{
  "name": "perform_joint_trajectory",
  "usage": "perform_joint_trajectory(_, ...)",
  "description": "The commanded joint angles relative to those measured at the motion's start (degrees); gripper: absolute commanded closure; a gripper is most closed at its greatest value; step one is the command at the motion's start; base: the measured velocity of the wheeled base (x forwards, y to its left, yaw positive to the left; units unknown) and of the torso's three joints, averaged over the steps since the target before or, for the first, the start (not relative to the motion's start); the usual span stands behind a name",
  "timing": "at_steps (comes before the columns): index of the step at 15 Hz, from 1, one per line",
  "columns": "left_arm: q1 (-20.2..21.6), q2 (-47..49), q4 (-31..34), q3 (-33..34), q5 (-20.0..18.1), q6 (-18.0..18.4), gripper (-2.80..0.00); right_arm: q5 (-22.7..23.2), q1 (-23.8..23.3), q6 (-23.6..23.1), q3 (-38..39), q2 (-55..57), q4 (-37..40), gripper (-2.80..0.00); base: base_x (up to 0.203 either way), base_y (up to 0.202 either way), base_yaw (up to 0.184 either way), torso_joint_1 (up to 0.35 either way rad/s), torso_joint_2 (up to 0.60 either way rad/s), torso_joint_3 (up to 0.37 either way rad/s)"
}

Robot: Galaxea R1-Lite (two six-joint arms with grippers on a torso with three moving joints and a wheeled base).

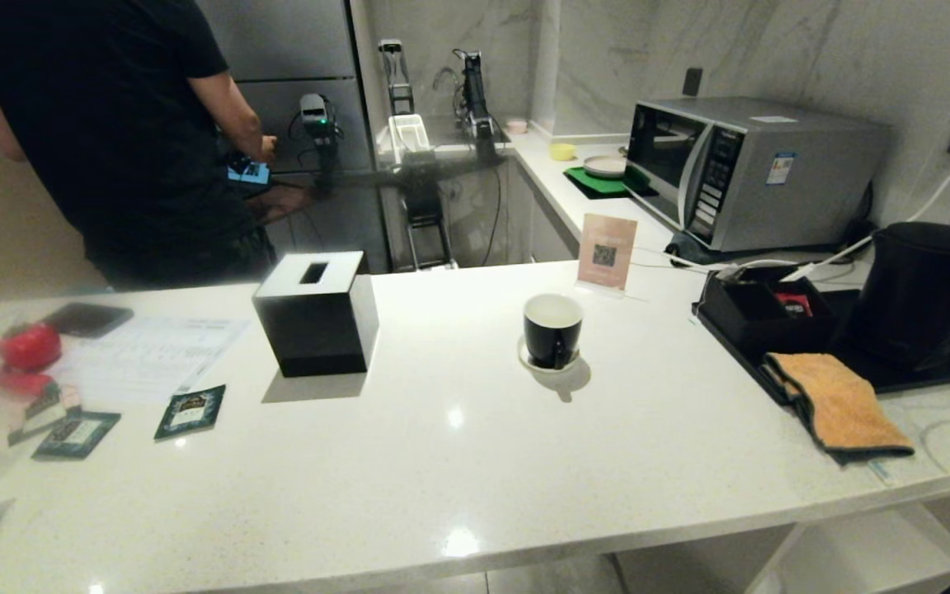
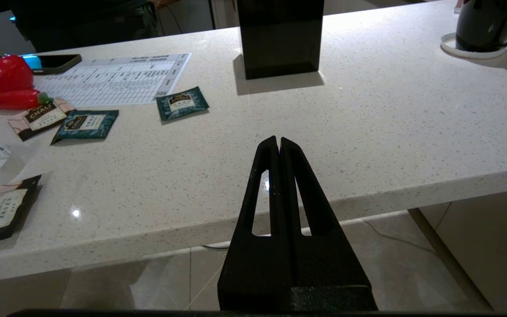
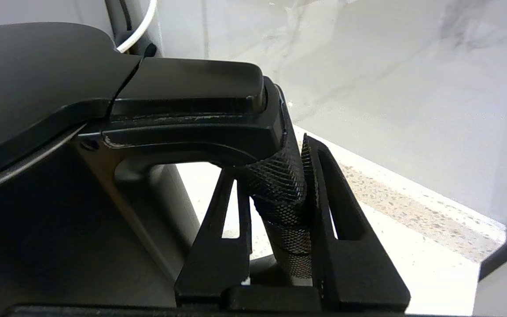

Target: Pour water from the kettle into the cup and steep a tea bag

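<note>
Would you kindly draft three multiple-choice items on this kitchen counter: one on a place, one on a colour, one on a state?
1. Where does the cup stand?
A. inside the microwave
B. on a white saucer on the counter
C. on the black tray

2. What colour is the folded cloth by the kettle?
A. blue
B. white
C. orange

3. What is the right pincer doing?
A. gripping the kettle's handle
B. hanging open over the cup
C. holding a sachet

Answers: 1 B, the head view shows the cup on its saucer, near the middle of the counter. 2 C, the cloth draped over the tray's edge is orange. 3 A, the right wrist view shows its fingers closed on either side of the textured handle.
</note>
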Motion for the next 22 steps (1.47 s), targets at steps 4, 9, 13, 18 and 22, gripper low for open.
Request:
perform_joint_trajectory(4,0.0,0.1,0.0,0.0,0.0,0.0,0.0,-0.2,0.2,0.7,-1.9,1.9,-0.2,0.0,0.0,0.0,0.0,0.0,0.0,0.0)
perform_joint_trajectory(9,0.0,0.1,0.0,0.0,0.0,0.0,0.0,-0.2,0.3,0.7,-2.1,3.2,-0.4,0.0,0.0,0.0,0.0,0.0,0.0,0.0)
perform_joint_trajectory(13,0.0,0.1,0.0,0.0,0.0,0.0,0.0,-1.9,1.1,1.5,-2.1,4.1,-1.6,0.0,0.0,0.0,0.0,0.0,0.0,0.0)
perform_joint_trajectory(18,0.0,0.1,0.0,0.0,0.0,0.0,0.0,-1.8,1.6,1.4,-2.2,4.5,-1.7,0.0,0.0,0.0,0.0,0.0,0.0,0.0)
perform_joint_trajectory(22,0.0,0.1,0.0,0.0,0.0,0.0,0.0,-1.9,1.7,1.4,-2.3,4.6,-1.7,0.0,0.0,0.0,0.0,0.0,0.0,0.0)
